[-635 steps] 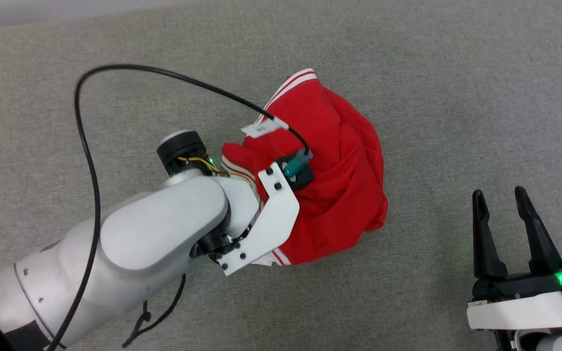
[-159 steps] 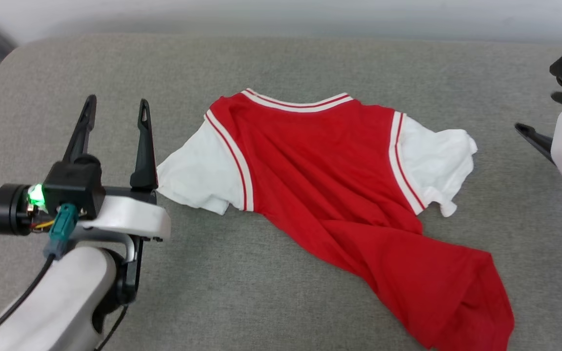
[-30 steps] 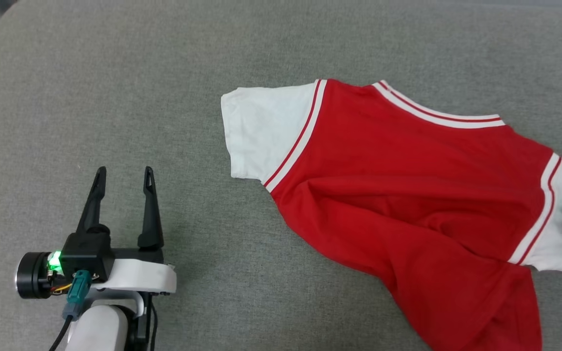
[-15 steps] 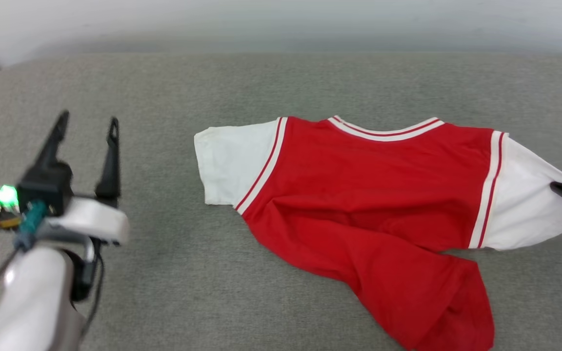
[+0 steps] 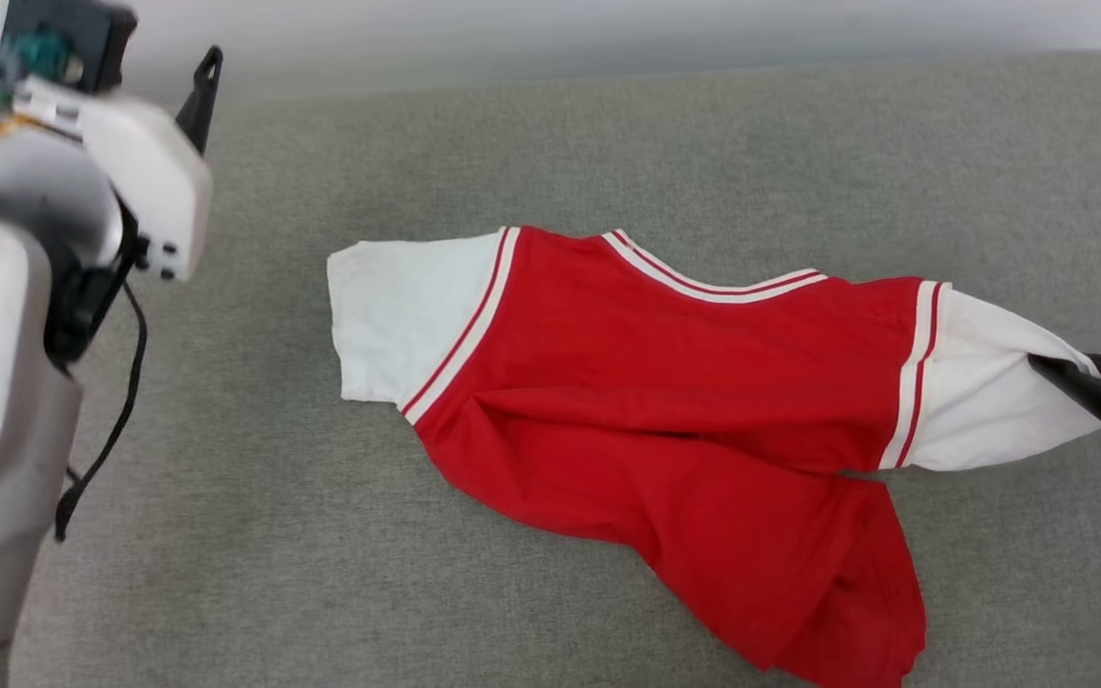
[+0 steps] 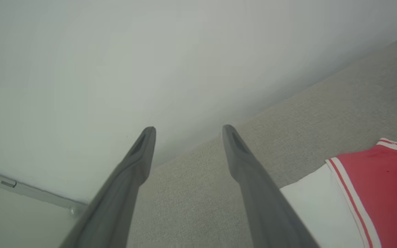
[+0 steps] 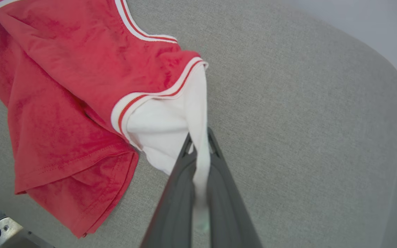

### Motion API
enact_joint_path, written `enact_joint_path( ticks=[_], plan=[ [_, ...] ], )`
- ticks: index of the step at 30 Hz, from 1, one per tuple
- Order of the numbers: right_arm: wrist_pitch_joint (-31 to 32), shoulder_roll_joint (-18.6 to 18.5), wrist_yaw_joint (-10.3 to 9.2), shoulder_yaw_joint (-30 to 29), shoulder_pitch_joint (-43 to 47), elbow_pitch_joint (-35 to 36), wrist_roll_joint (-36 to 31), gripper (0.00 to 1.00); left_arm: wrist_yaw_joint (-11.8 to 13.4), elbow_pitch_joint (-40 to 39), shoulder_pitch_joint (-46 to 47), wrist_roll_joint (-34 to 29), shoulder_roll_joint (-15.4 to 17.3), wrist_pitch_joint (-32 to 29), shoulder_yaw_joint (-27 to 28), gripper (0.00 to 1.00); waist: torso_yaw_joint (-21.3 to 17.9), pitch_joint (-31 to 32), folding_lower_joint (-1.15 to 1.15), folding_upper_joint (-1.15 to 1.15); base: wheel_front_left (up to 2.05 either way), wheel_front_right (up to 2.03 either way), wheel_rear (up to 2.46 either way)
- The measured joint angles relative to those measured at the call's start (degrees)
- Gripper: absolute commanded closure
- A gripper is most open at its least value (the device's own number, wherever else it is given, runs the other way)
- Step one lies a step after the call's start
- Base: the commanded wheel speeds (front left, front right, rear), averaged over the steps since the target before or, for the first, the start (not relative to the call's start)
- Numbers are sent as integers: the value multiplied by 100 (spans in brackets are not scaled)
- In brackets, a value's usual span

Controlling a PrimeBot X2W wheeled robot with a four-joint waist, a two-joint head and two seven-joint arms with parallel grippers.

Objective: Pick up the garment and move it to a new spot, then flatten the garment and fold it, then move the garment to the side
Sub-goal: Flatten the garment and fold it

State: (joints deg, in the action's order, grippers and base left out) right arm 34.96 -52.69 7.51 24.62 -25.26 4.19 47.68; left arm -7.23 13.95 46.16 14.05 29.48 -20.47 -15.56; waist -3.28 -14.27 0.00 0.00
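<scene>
Grey woven fabric covers the pad (image 5: 550, 143) that carries everything. Its far edge runs along a pale wall (image 5: 550, 33), and the right wrist view shows a rounded corner of the pad (image 7: 374, 62) beyond the shirt. Bare fabric lies open along the far edge, across the whole left side and along the near edge left of the hem. A narrower bare strip runs on toward that rounded corner. The left fingers (image 6: 140, 155) stand wide apart with nothing between them. They are raised over the pad's far left part and point at the line where the pad meets the wall. The right fingers (image 7: 226, 206) are pressed together on the white right sleeve of the garment (image 5: 665, 401), which is drawn into a narrow taut fold running down between them. In the head view these right fingers (image 5: 1081, 387) come in from the right edge of the pad. The garment lies from the middle of the pad to its right side, collar toward the far edge. Its left white sleeve is flat, and its red body is creased, with the hem bunched toward the near right. The flat left sleeve lies well apart from the left fingers, nearer the middle of the pad.
</scene>
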Motion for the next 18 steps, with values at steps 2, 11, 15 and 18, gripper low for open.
enact_joint_path(
  ticks=[2, 11, 15, 18],
  plan=[
    [-58, 24, 0, 21, -8, 1, -29, 100, -10, 93, 371, 375, 100, -528, -422, 0, -40, -97, 0, 0, 0, 0, 0],
    [-315, 102, 0, 174, -277, 66, -115, 100, -18, 249, 1764, 2064, 679, -3053, -2195, 0, -243, -628, 0, 0, 0, 0, 0],
    [-412, 168, -1, 292, -461, 104, -151, 100, -18, 311, 2167, 2563, 794, -4001, -2688, 0, -382, -888, 0, 0, 0, 0, 0],
    [-476, 223, -1, 403, -634, 115, -182, 100, -18, 342, 2414, 2748, 859, -4501, -3039, 0, -504, -1078, 0, 0, 0, 0, 0]
  ],
)
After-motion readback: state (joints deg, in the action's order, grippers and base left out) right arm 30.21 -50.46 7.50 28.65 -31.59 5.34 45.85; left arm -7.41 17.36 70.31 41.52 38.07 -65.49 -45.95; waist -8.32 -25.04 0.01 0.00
